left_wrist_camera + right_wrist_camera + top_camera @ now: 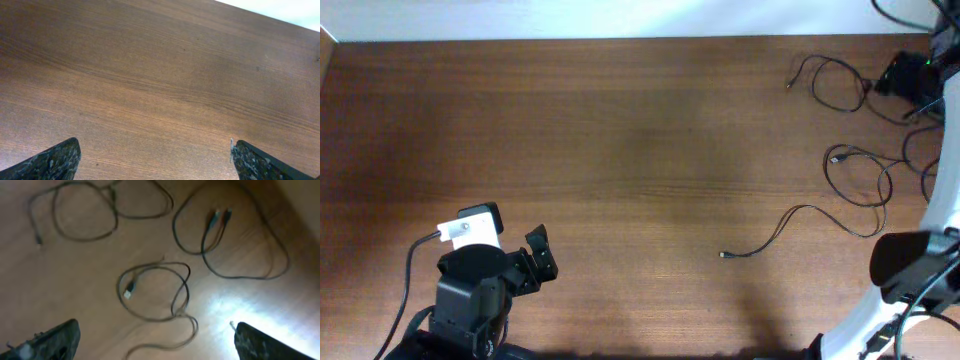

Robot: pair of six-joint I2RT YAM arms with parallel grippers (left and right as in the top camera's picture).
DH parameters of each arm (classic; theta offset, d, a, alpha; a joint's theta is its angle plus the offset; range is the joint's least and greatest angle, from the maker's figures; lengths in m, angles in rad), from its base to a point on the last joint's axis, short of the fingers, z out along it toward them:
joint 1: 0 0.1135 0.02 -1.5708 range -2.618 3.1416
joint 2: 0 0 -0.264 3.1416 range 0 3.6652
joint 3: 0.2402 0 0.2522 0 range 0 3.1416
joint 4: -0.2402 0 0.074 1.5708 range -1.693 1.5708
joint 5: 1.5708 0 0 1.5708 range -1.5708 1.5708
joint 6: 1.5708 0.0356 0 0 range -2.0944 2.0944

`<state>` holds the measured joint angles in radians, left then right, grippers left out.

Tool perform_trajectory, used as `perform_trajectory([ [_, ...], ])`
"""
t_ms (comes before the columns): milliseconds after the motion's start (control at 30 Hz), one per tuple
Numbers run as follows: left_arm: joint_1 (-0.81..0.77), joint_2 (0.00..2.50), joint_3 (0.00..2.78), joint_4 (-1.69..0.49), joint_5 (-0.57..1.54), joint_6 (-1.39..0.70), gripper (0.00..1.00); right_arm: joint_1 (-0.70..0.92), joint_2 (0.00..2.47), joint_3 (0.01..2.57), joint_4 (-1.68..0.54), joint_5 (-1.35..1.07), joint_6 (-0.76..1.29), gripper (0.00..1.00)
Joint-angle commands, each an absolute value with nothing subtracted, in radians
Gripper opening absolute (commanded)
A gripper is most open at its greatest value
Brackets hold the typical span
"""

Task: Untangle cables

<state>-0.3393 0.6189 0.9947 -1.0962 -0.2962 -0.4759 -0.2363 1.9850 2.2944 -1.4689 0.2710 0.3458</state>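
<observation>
Left gripper (155, 145): fingers spread wide, nothing between them, bare table (160, 75) below. It sits at the near-left corner, well apart from the work. Right gripper (155, 326): fingers likewise splayed and empty, hanging over the cables (176, 311) on the right side of the table. Its wrist view shows three loops that look separate. The centre loop (155, 265) has a pale plug (128, 292) inside it, and its own strand crosses itself at the right edge. The left loop (80, 240) lies beyond it, and the right loop (240, 277) has blue and black plug ends (220, 216). Overhead, one long tail (785, 215) runs out toward mid-table. Judgement: cables mostly laid apart, centre crossing unresolved (the wrist picture is blurred, so I cannot tell which strand lies on top). Risks: the cords are far thinner than the fingers, so a pinch could miss. It could also catch both strands at the crossing and draw them into a knot. Dragging one loop sideways could sweep it into its neighbour and re-tangle the pair.
</observation>
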Motion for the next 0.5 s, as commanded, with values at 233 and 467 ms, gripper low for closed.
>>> perform_trajectory([
  [233, -0.338, 0.616, 0.997, -1.095, -0.307, -0.485, 0.99, 0.267, 1.518, 2.432, -1.061, 0.26, 0.303, 0.99],
  [467, -0.338, 0.616, 0.997, -1.094, -0.307, -0.485, 0.99, 0.323, 1.3, 2.207, -0.994, 0.115, 0.303, 0.98],
])
